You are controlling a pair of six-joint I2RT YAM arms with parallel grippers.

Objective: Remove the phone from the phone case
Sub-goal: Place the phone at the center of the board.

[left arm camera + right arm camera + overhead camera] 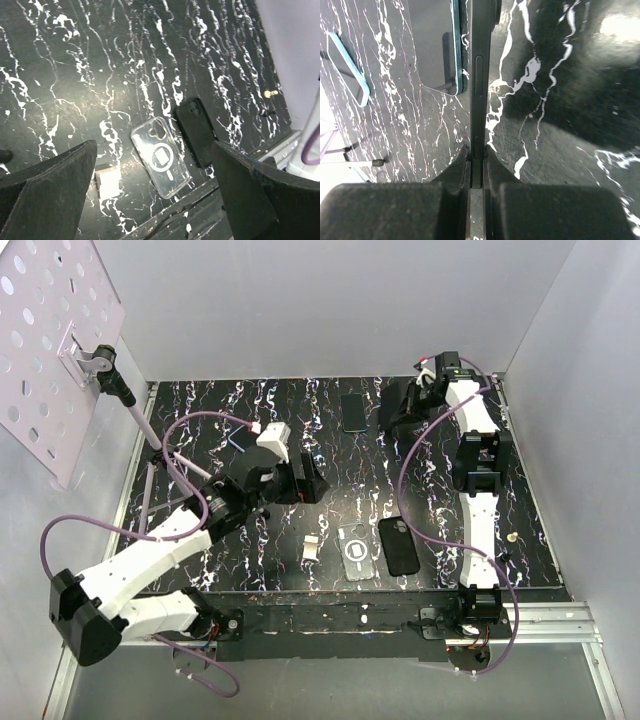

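The phone [480, 75] is up on its thin edge, pinched by the right gripper [477, 152] at the far side of the black, white-streaked table [250, 410]. The clear phone case [358, 550] lies flat near the front edge. The left gripper [300, 482] hangs spread wide, holding nothing. White walls [330, 310] stand around.

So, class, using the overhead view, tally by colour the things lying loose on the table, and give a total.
Clear case: 1
Black case: 1
Teal-rimmed cases or phones: 2
White block: 1
Gold pin: 1
Small black piece: 1
Total: 7
Not counted: the phone held by the right gripper.
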